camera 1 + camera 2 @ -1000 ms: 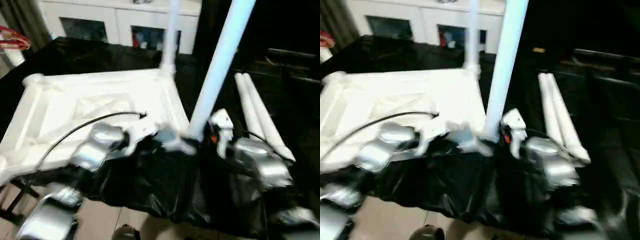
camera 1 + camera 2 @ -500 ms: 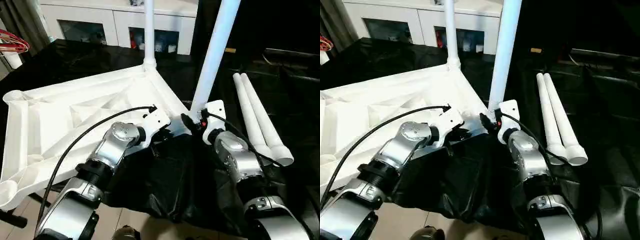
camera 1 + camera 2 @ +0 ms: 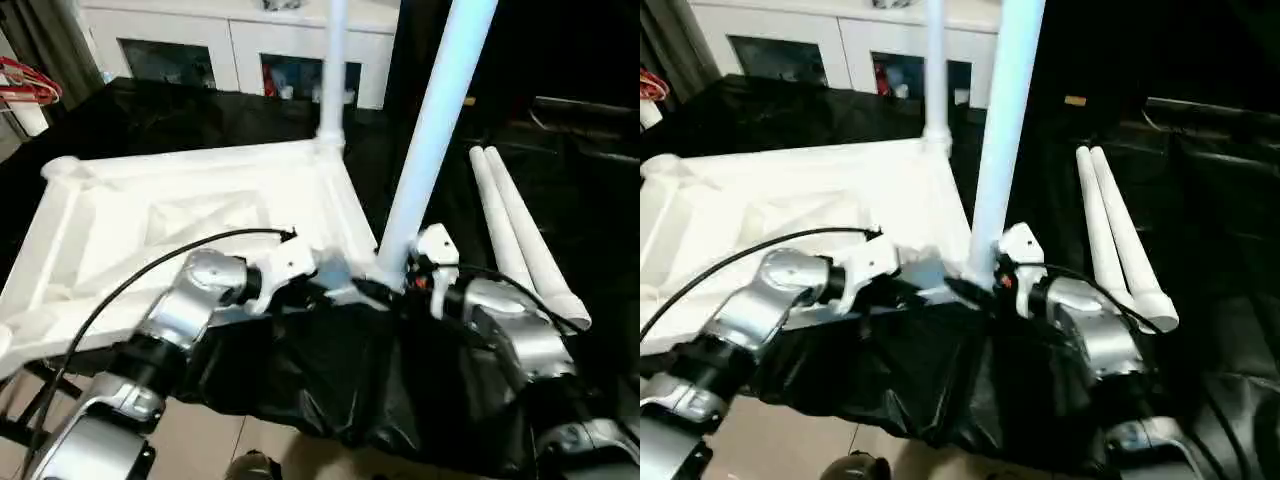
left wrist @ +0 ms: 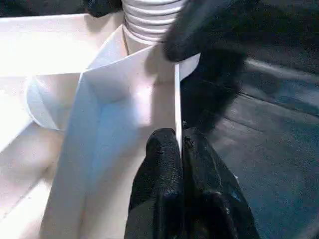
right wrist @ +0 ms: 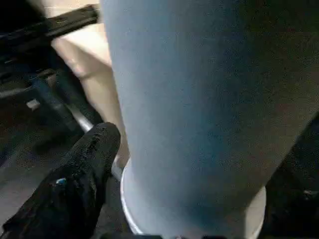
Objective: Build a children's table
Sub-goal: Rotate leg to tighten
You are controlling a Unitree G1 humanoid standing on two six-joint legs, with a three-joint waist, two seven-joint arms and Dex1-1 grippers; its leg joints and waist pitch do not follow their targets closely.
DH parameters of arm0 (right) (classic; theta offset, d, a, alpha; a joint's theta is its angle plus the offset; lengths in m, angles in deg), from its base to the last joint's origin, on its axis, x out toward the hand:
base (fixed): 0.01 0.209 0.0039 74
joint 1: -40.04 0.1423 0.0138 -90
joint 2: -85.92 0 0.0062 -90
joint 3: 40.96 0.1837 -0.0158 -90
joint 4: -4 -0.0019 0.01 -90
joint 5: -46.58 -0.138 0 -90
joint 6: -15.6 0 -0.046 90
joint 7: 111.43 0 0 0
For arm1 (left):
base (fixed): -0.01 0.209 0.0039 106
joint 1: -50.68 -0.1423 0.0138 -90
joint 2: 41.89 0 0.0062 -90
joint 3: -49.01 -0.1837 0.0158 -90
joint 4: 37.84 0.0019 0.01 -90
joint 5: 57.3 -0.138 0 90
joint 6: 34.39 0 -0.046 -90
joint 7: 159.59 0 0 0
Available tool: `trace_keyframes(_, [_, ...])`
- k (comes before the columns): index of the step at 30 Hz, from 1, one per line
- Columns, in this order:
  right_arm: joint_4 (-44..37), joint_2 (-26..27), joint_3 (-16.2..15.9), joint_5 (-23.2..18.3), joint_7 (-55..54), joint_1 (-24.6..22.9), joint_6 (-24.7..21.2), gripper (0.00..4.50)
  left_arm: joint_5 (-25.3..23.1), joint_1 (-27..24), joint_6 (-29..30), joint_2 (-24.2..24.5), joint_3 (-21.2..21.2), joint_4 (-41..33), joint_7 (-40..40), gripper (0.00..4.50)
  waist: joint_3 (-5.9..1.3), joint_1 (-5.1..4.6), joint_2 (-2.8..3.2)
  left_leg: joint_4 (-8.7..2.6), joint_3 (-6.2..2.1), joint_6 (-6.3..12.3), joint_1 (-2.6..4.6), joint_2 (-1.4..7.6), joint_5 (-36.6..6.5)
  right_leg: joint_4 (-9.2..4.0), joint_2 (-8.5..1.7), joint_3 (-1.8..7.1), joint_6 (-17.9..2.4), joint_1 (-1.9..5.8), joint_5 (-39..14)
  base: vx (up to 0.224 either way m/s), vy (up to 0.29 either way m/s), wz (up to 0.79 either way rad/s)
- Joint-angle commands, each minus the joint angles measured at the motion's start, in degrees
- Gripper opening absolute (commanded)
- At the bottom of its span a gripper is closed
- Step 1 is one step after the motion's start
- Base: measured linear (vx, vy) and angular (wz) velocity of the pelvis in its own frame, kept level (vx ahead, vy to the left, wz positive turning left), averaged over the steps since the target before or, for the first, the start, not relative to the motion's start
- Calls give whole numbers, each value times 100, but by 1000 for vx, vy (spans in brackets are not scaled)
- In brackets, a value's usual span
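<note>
The children's table top (image 3: 200, 215) lies upside down on a black-covered surface, ribs facing up. One white leg (image 3: 333, 70) stands in the far right corner socket. A second leg (image 3: 435, 140) stands in the near right corner. Two more legs (image 3: 515, 240) lie side by side to the right. My left gripper (image 4: 180, 149) is shut on the thin rim wall of the top, next to the near leg's socket. My right gripper (image 3: 392, 288) has its jaws open around the base of the near leg. One finger (image 5: 89, 164) sits just off the tube.
A white cabinet (image 3: 240, 45) with glass doors stands behind. A red wire object (image 3: 30, 80) sits at the far left. The black sheet (image 3: 330, 370) hangs over the near edge, with tiled floor (image 3: 210, 445) below it.
The table top has swung a little, while the camera stayed still. Both grippers stay at the near right corner, the left on the rim and the right at the leg's base.
</note>
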Motion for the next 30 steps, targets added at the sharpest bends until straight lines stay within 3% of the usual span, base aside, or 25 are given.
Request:
trace_keyframes(1, [-360, -77, -224, -135, 481, -55, -118, 381, 199, -16, -171, 6, -119, -221, -308, 0, -463, 28, -32, -393, -105, 364, 80, 330, -1158, -441, -472, 293, -1267, 324, -1177, 0, 0, 0])
trace_keyframes(5, [-602, -304, -263, -277, 892, -118, -311, 381, 200, 6, -338, 191, -106, -125, -594, 0, -466, 47, -28, -392, -105, 384, 87, 343, -1155, -438, -478, 293, -1293, 300, -1206, 0, 0, 0])
trace_keyframes(6, [-725, -418, -329, -287, 1088, -160, -420, 356, 151, 61, -408, 266, -101, -24, -632, 0, -466, 57, -20, -389, -108, 384, 87, 338, -1111, -432, -463, 287, -1312, 301, -1145, 0, 0, 0])
trace_keyframes(11, [-812, -520, -445, -243, 1204, -216, -475, 321, 150, 101, -448, 327, -116, 34, -718, 0, -468, 84, -31, -388, -106, 336, 89, 342, -1133, -436, -482, 293, -1295, 295, -1217, 0, 0, 0])
trace_keyframes(15, [-859, -482, -451, -212, 1181, -264, -506, 287, 140, 97, -466, 306, -106, 54, -703, 0, -477, 108, -34, -383, -108, 316, 88, 342, -1084, -429, -484, 293, -1280, 298, -1194, 0, 0, 0])
trace_keyframes(20, [-905, -313, -445, -227, 873, -363, -642, 277, 127, 87, -382, 74, -20, 104, -296, 0, -478, 133, -31, -378, -109, 323, 86, 338, -1077, -427, -483, 288, -1309, 297, -1130, 0, 0, 0])
trace_keyframes(23, [-660, 33, -312, -76, 107, -329, -684, 275, 133, 203, -167, -296, 141, 225, 316, 0, -433, 103, -47, -404, -105, 179, 122, 320, -1351, -504, -488, 296, -1196, 255, -1721, 0, 0, 0])
trace_keyframes(24, [-535, 161, -271, 9, -167, -308, -585, 275, 148, 237, -103, -418, 183, 249, 477, 0, -443, 104, -53, -404, -115, 140, 129, 316, -1387, -508, -508, 291, -1164, 273, -1849, 0, 0, 0])
trace_keyframes(27, [-209, 428, -169, 199, -834, -224, -473, 275, 127, 305, -27, -636, 210, 305, 762, 0, -419, 53, -56, -429, -131, 56, 114, 305, -1459, -558, -515, 292, -999, 262, -2204, 0, 0, 0])
trace_keyframes(28, [299, 858, 37, 368, -1865, -54, -485, 275, 42, 417, 69, -986, 221, 441, 1244, 0, -425, 41, -60, -437, -138, 30, 109, 301, -1471, -566, -516, 288, -924, 276, -2305, 0, 0, 0])
trace_keyframes(30, [616, 1141, 200, 401, -2512, 85, -545, 275, 8, 481, 135, -1210, 238, 521, 1537, 0, -411, -24, -10, -442, -148, -41, 140, 283, -1611, -593, -516, 285, -902, 241, -2519, 0, 0, 0])
